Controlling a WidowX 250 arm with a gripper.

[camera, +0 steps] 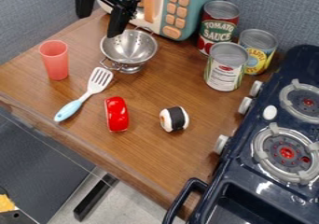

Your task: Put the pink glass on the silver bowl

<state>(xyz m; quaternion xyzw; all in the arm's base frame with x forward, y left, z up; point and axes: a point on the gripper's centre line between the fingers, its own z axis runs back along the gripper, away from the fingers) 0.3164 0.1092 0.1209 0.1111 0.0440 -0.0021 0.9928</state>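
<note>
The pink glass (56,62) stood upright on the wooden counter (144,146), at nine o'clock from the silver bowl (128,48). The gripper (98,26) hung toward eleven o'clock – its fingers spread apart. The spatula (86,96) lay at seven.

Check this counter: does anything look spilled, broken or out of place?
Nothing stands out: the pink glass and three cans stand upright, the silver bowl sits on its base, and I see no spill or breakage.
</note>
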